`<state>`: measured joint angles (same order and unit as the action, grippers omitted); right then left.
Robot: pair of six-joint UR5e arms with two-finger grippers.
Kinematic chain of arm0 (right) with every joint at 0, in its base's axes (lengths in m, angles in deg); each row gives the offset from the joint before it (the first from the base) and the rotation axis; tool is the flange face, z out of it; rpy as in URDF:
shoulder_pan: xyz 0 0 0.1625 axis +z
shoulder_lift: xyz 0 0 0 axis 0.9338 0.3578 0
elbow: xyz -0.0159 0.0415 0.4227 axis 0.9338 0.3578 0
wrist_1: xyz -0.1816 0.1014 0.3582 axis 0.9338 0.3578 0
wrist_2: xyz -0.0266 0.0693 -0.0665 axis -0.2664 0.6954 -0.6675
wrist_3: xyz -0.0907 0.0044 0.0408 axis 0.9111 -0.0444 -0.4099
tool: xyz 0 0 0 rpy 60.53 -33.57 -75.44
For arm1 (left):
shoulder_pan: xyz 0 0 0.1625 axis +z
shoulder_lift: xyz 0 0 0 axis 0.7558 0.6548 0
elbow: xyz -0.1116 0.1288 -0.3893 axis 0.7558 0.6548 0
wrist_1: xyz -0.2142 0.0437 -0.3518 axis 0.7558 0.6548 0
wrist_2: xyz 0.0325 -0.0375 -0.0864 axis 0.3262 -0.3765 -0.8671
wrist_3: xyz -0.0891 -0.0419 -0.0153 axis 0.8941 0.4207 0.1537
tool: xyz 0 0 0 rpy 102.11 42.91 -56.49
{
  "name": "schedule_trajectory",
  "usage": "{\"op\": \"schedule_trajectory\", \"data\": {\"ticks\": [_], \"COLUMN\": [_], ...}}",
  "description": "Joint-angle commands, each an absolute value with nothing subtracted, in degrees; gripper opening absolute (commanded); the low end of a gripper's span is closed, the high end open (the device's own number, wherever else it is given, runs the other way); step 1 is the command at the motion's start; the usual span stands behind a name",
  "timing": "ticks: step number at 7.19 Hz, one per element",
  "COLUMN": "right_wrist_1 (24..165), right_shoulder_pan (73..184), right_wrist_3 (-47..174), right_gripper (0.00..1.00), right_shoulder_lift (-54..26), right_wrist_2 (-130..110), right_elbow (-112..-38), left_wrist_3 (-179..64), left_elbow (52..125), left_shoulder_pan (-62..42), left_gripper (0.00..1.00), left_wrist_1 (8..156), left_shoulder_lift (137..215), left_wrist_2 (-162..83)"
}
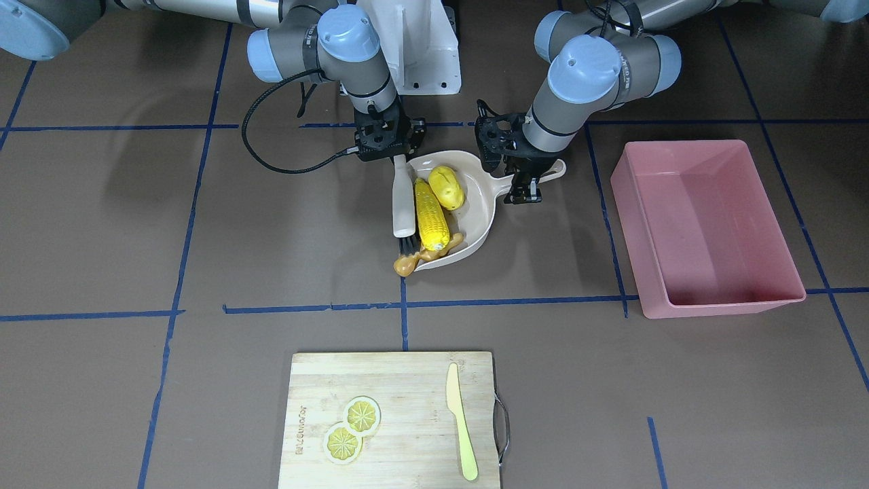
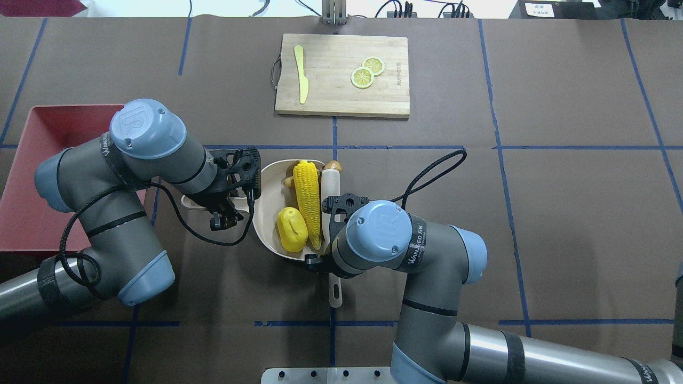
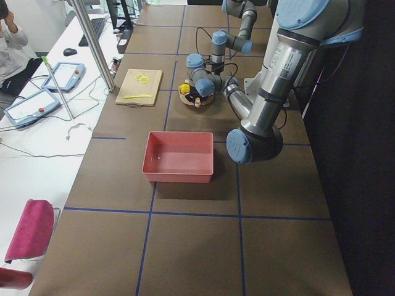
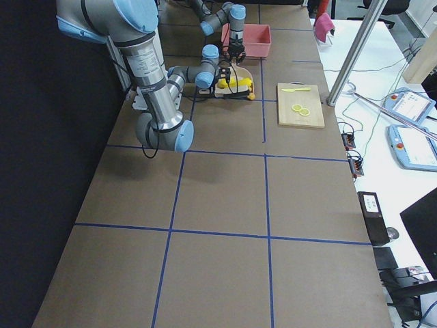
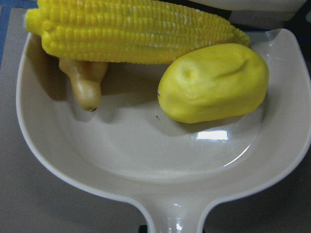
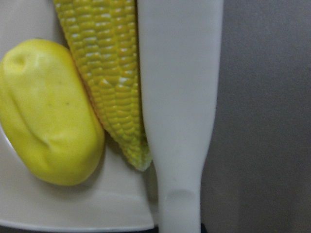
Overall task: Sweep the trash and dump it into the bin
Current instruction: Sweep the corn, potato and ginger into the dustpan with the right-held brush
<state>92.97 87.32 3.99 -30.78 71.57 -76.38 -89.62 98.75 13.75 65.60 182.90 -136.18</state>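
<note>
The beige dustpan lies mid-table. In it are the trash pieces: a corn cob and a rounded yellow lump. The tan ginger root lies across the pan's open lip, partly outside. My left gripper is shut on the dustpan's handle. My right gripper is shut on a white brush, whose dark bristles touch the ginger, beside the corn. In the right wrist view the brush handle runs alongside the corn. The pink bin stands empty, on my left arm's side.
A wooden cutting board lies across the table, bearing two lemon slices and a pale knife. Blue tape lines mark the brown table. A person sits by a side table with pendants.
</note>
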Motion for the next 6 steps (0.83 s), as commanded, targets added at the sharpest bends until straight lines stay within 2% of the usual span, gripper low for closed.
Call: {"op": "schedule_trajectory", "data": {"ticks": [1, 6], "right_wrist_1": [93.00, 93.35], "right_shoulder_pan": [87.14, 87.05], "right_wrist_3": [4.00, 4.00], "right_gripper": [0.00, 0.00], "right_shoulder_lift": [-31.96, -32.49], "right_wrist_2": [71.46, 71.46], "right_elbow": [-76.47, -77.09], "left_wrist_3": [-89.62, -88.22], "left_elbow": [98.75, 98.58], "left_shoulder_pan": [13.68, 13.50], "left_gripper": [0.00, 0.00], "left_wrist_1": [65.68, 67.77], "left_shoulder_lift": [182.90, 182.38], "left_wrist_2": [-136.18, -136.18]}}
